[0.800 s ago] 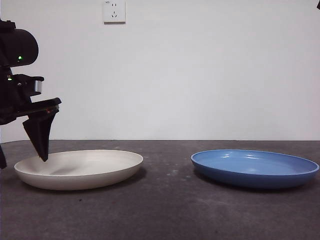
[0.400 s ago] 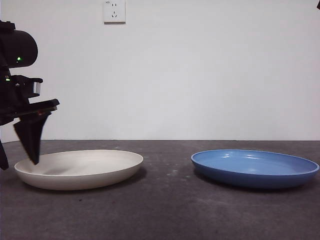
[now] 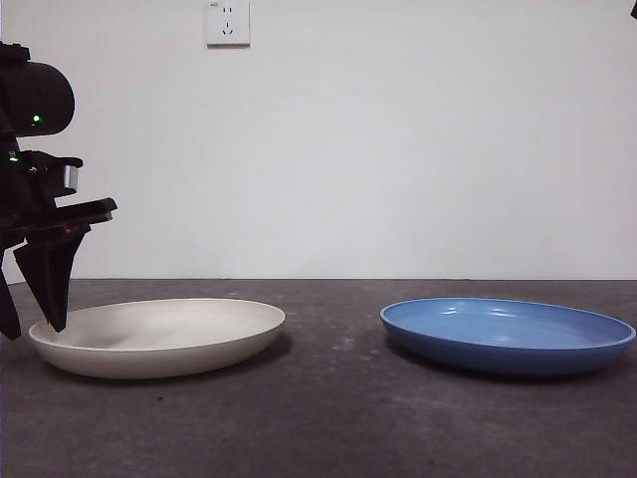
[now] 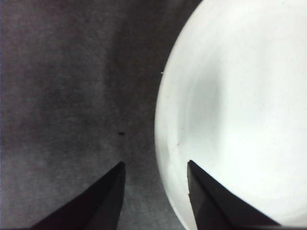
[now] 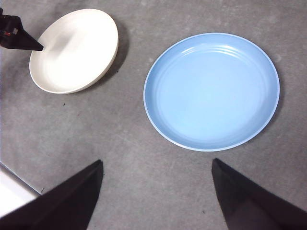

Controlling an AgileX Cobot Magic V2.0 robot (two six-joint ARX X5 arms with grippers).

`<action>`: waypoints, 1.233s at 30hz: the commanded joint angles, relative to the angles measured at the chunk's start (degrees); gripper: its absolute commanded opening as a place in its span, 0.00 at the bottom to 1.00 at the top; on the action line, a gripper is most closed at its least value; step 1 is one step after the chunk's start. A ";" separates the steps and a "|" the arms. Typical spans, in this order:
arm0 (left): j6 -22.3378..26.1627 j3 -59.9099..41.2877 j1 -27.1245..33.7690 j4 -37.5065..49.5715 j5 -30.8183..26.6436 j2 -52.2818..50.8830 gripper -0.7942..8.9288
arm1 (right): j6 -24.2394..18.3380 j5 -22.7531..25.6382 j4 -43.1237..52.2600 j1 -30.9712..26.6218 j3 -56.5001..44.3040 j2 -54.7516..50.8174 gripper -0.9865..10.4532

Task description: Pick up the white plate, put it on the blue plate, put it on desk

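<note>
A wide, shallow, matte cream-white plate [image 3: 157, 337] lies flat on the broad dark grey-brown desk [image 3: 328, 418], its rim at the far side from the blue plate standing between the two black jaws of the left gripper [image 4: 154, 191]. In the left wrist view one jaw tip hangs over the inside of the white plate just within the rim, while the other hangs over bare desk just outside it; the jaws are parted with a clear gap and grip nothing. Seen from the front, the jaw tips reach down to about rim level at that edge; whether either touches the plate cannot be told. A glossy medium-blue round plate [image 3: 508, 334] of about the same width rests on the desk well apart from the white plate, with a strip of bare desk between them. The right gripper [image 5: 156, 191] hangs high above the desk near the blue plate, its jaws spread wide and holding nothing.
</note>
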 commanded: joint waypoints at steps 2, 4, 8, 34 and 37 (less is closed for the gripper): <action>-1.05 1.18 -0.11 0.07 -0.20 1.55 0.29 | 0.17 -0.20 0.50 0.20 0.98 0.24 0.40; -1.86 1.18 -0.11 0.09 -0.20 1.81 0.29 | 0.17 -0.20 0.50 0.20 0.98 0.24 0.40; -1.88 1.18 -0.13 0.13 -0.20 1.95 0.29 | 0.17 -0.20 0.52 0.20 0.98 0.24 0.40; -7.06 8.57 -2.58 1.66 10.01 -5.70 0.09 | 0.20 -0.07 0.52 0.17 0.98 0.24 0.40; -8.07 11.26 -5.35 1.64 10.01 -6.16 0.09 | 0.44 0.28 0.57 0.17 0.98 0.24 0.40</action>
